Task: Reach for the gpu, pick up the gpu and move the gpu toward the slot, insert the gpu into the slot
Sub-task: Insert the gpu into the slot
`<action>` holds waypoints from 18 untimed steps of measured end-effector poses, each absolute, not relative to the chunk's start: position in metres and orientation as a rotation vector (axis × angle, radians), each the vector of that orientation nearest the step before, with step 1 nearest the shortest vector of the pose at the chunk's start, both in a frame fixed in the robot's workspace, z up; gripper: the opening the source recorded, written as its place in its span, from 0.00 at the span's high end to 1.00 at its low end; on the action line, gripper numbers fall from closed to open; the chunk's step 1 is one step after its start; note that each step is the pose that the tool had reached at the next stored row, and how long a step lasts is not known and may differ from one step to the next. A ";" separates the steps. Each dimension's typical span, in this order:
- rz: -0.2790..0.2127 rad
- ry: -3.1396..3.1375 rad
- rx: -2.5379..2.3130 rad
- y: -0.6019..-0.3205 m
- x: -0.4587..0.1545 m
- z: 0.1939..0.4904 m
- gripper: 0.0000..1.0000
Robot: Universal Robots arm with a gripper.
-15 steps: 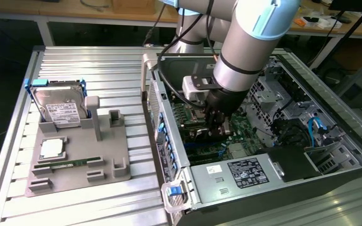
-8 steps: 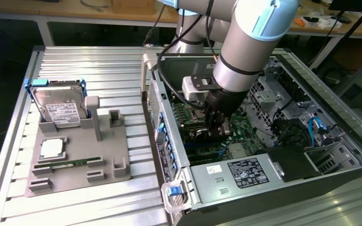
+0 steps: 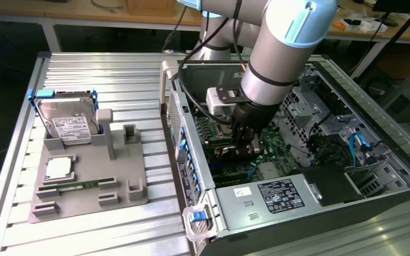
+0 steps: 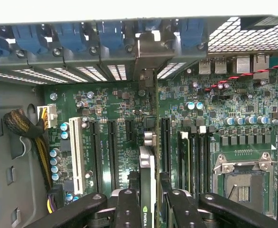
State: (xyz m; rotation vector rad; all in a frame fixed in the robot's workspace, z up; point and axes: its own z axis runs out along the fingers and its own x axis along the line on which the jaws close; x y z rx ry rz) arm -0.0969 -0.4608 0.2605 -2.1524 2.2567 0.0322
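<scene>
1. Two black fingers [image 4: 128, 209] of the end effector [image 4: 148, 202] are clamped partway closed on the thin green gpu [image 4: 147, 164], gripping the card edge-on.
2. The gpu stands upright over the green motherboard [image 4: 115, 104], among its long dark connectors; I cannot tell if it is seated.
3. Its silver bracket [image 4: 148, 52] meets the row of blue plastic clips [image 4: 70, 35] on the grey metal computer case [image 4: 10, 123].

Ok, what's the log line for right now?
claw: shut on gpu | gpu: edge-down toward motherboard | place: inside computer case
</scene>
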 end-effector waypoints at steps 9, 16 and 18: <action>0.033 2.256 -2.152 -0.461 -0.097 0.260 0.73; 0.034 2.256 -2.152 -0.461 -0.097 0.270 0.73; 0.034 2.256 -2.152 -0.462 -0.097 0.270 0.73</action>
